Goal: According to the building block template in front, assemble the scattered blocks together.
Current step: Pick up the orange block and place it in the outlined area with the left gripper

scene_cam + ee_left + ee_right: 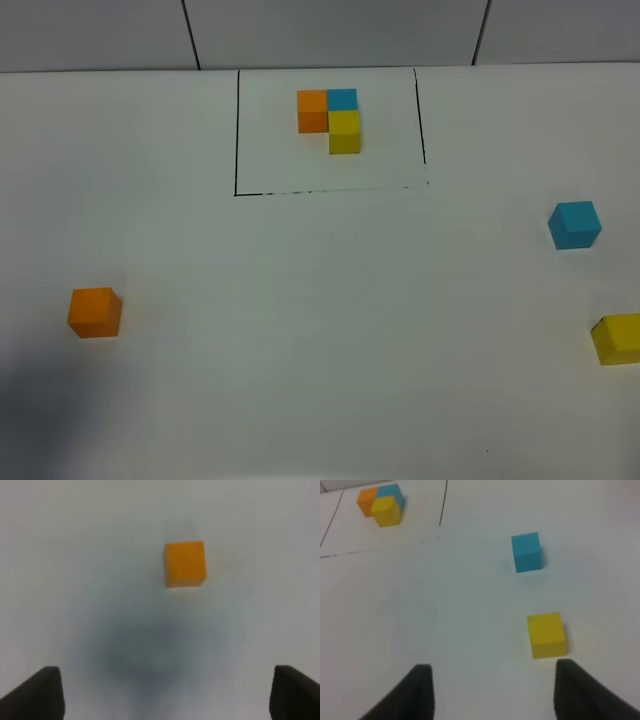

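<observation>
On the plain white surface [320,330], the black-lined template of joined orange, blue and yellow cubes [330,120] sits at the far middle. A loose orange cube [94,312] lies left, a sky-blue cube [574,224] and a yellow cube [617,338] right, the yellow one cropped in the high view. The left gripper [162,692] and right gripper [492,690] gape wide, touching nothing; only blurred dark fingertips show.

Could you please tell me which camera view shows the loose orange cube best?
The left wrist view: the loose orange cube is large and unobstructed there. The exterior high view shows it small, at far left. The right wrist view misses it.
</observation>
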Controlling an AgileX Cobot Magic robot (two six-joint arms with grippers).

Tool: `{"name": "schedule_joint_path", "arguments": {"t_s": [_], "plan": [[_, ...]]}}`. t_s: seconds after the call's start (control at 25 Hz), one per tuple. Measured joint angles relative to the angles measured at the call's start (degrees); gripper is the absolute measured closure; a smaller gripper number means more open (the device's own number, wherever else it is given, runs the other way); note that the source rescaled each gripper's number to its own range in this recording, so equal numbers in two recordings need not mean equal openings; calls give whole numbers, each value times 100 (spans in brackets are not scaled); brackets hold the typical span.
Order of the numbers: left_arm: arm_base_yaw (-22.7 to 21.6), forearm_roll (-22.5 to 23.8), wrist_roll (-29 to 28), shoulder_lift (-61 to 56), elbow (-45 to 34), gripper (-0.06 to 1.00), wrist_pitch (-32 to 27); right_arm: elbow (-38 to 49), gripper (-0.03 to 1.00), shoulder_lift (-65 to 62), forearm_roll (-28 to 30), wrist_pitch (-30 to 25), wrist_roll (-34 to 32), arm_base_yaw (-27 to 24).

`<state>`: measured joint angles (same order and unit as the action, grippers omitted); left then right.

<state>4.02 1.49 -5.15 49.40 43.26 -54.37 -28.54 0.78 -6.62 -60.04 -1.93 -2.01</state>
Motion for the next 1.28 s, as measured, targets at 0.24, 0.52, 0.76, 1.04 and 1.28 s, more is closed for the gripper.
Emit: {"name": "schedule_joint_path", "arguments": {"t_s": [0.24, 0.52, 0.76, 1.04, 1.28], "plan": [[-2, 0, -128, 1939, 429, 18, 367, 0, 80, 0, 0, 0, 0, 0], [-7, 0, -128, 3454, 567, 18, 571, 0, 80, 0, 0, 0, 0, 0], [-1, -24, -128, 4011, 590, 18, 1067, 0, 80, 0, 0, 0, 0, 0], [-1, -149, -128, 4067, 594, 18, 1339, 0, 80, 0, -4, 0, 0, 0], [-1, -179, -128, 4092, 594, 18, 1361, 0, 80, 0, -4, 0, 0, 0]]}}
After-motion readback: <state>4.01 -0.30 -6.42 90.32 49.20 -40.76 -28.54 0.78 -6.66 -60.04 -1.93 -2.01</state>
